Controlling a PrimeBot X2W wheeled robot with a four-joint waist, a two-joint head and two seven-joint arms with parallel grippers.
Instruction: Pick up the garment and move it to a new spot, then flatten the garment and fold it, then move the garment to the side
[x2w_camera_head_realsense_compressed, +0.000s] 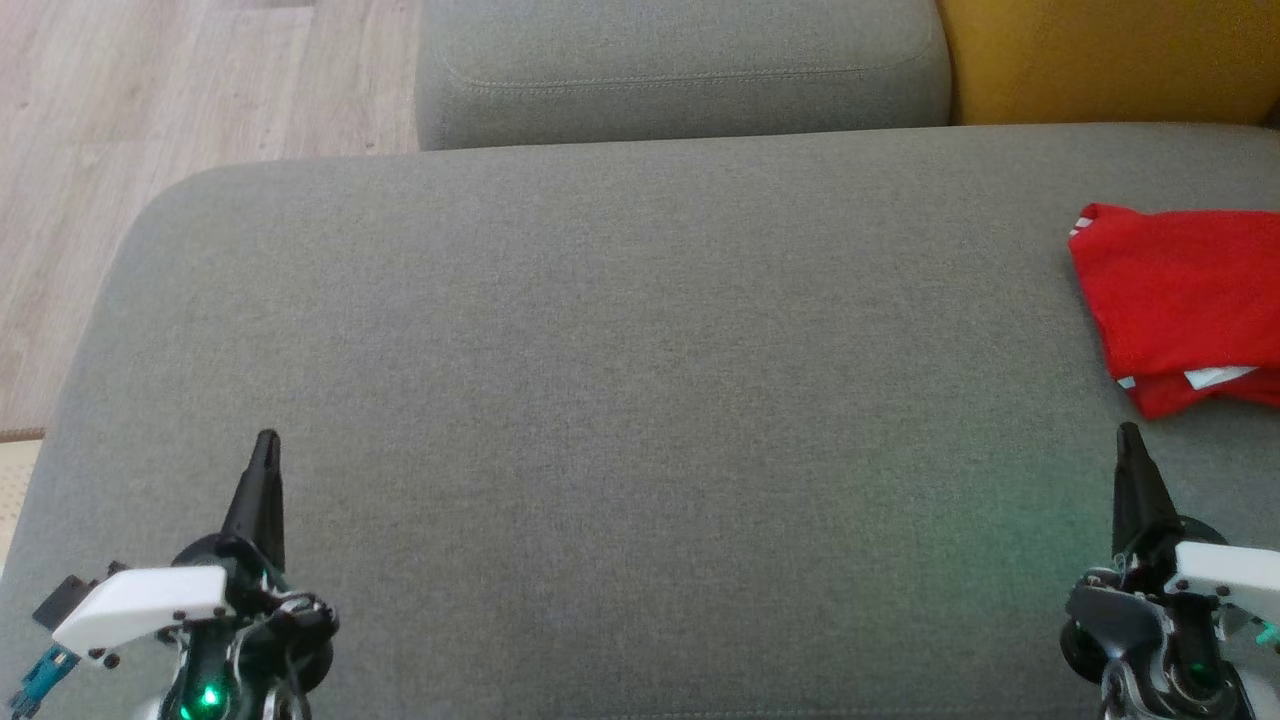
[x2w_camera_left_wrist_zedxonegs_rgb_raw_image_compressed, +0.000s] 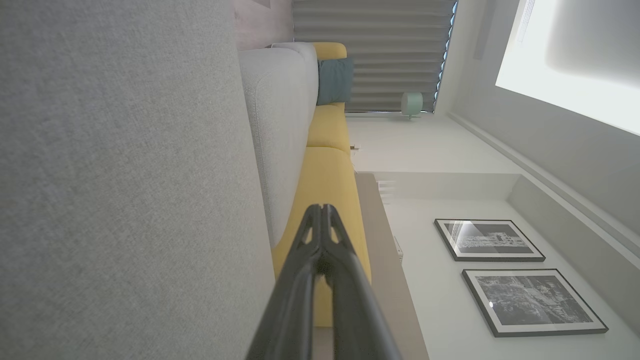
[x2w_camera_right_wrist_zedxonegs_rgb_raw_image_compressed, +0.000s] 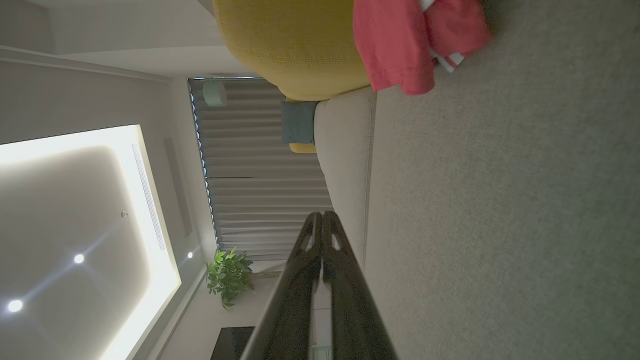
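Lying folded at right edge of grey sofa seat (x2w_camera_head_realsense_compressed: 600, 350): red garment (x2w_camera_head_realsense_compressed: 1185, 300), white trim showing. At near left, left claw (x2w_camera_head_realsense_compressed: 267, 442) pinched closed, empty. At near right, right claw (x2w_camera_head_realsense_compressed: 1128, 435) pinched closed, empty, near garment, not touching.

left tool (x2w_camera_head_realsense_compressed: 266, 445): long black tapered fingers; white wrist shell (x2w_camera_head_realsense_compressed: 140, 600); green light (x2w_camera_head_realsense_compressed: 208, 697) | right tool (x2w_camera_head_realsense_compressed: 1128, 435): black fingers; white cover (x2w_camera_head_realsense_compressed: 1225, 568)

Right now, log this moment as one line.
garment: red, looks folded, on grey sofa seat, robot's right | left fingers: shut, empty | right fingers: shut, empty, apart from garment
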